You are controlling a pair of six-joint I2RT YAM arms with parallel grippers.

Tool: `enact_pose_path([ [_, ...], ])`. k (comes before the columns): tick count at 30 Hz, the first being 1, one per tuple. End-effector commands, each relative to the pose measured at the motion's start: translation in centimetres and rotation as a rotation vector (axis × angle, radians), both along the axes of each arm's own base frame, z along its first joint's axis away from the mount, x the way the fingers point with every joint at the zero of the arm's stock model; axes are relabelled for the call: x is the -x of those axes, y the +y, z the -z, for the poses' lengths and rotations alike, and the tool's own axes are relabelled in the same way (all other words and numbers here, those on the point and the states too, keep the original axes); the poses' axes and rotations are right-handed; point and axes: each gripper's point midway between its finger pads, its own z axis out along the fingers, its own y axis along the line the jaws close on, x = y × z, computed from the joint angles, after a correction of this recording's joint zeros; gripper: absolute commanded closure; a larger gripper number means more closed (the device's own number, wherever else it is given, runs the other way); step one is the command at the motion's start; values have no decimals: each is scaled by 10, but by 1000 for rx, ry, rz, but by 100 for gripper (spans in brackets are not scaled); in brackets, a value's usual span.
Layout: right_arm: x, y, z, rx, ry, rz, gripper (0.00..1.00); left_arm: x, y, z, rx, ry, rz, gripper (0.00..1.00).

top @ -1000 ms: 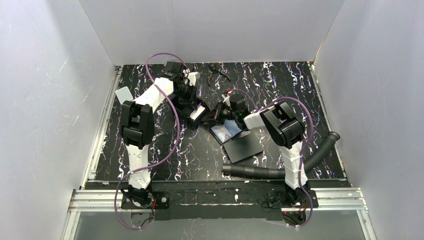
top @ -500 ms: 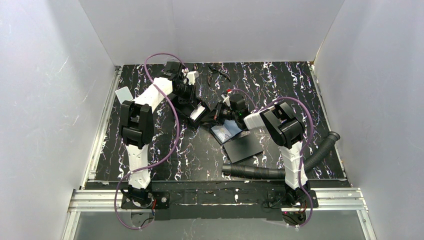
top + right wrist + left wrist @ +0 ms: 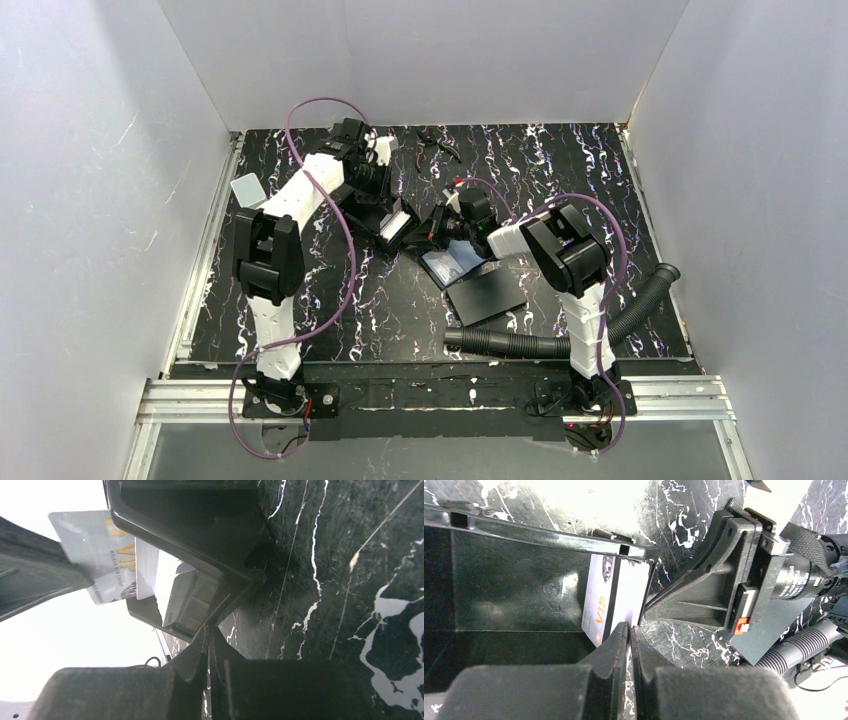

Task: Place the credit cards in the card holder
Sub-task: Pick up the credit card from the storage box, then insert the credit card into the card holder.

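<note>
Left hand [image 3: 629, 628] is pressed shut on a VIP-marked credit card [image 3: 596, 600], which is partly inside the card holder [image 3: 524, 580] mid-worktop [image 3: 560, 170]. Right hand [image 3: 208, 632] looks pinched on the holder's rim. Best: card parallel to slot walls, holder braced, slow pull up. Blue card [image 3: 452, 262] lies near-right of the holder, pale card [image 3: 245, 188] far left. Worktop is black marbled, walls [image 3: 430, 60] plain white.

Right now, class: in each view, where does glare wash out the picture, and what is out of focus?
Top external view: evenly lit, sharp, no glare on the black white-veined tabletop. Left wrist view: top blown out white, the near left claw blurred, the pale VIP-printed card readable. Right wrist view: left side overexposed white, the right claw soft.
</note>
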Motion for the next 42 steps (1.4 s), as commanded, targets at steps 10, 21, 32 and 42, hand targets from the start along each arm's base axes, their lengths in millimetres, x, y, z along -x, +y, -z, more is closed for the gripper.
enact_pose_path([
  [10,-24,-47,-55,235,-216,-6,65,8,3,-81,-29,-190,-34,100],
  [21,4,-136,-27,658,-383,-181,25,35,-48,-125,145,-209,-103,100],
  [32,-9,-174,13,683,-283,-13,65,85,-111,-44,205,-64,-382,100],
  [42,25,-191,43,595,-41,235,71,84,-117,16,214,25,-486,100],
])
